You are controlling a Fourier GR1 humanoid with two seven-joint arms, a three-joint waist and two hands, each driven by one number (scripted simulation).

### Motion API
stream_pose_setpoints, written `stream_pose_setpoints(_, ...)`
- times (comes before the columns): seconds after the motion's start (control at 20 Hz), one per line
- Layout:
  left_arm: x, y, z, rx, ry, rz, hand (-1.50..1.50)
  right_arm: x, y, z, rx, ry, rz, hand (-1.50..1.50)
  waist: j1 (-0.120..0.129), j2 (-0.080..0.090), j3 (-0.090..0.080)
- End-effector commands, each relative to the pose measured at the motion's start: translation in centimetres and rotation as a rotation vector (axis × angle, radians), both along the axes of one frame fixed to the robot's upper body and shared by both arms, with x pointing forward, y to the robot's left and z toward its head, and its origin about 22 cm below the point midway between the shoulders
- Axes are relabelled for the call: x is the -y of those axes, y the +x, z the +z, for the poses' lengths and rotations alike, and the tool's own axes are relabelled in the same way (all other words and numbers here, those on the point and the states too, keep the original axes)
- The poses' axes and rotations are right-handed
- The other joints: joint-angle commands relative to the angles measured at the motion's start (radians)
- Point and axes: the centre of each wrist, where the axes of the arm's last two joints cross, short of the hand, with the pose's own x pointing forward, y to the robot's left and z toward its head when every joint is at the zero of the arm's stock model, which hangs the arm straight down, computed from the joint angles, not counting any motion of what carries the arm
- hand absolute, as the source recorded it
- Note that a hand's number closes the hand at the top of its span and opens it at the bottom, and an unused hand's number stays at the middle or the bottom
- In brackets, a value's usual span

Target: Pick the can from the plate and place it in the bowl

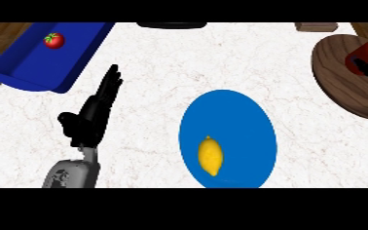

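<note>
A brown wooden plate [338, 80] lies at the right edge of the white marble counter. On it stands a dark red object [357, 59] that looks like the can; the view's edge cuts it off. A deep blue bowl [43, 70] with a red tomato [54, 40] in it sits at the upper left. My left hand [90, 117] is open at the lower left, fingers straight and pointing toward the bowl, touching nothing. It is far from the can. My right hand does not show.
A flat blue plate [241, 114] holding a yellow lemon [211, 156] lies at the lower middle, between my left hand and the wooden plate. A black object [173, 25] and a small brown block [316, 27] sit at the far edge.
</note>
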Motion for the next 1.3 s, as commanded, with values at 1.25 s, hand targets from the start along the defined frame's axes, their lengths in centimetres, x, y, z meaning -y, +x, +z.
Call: stream_pose_setpoints(1.25, -1.0, 0.5, 1.3, -0.007, 0.013, 0.038, 0.00, 10.0, -7.9, 1.0, 0.320, 0.620, 0.125, -1.50, -0.019, -0.007, 0.000)
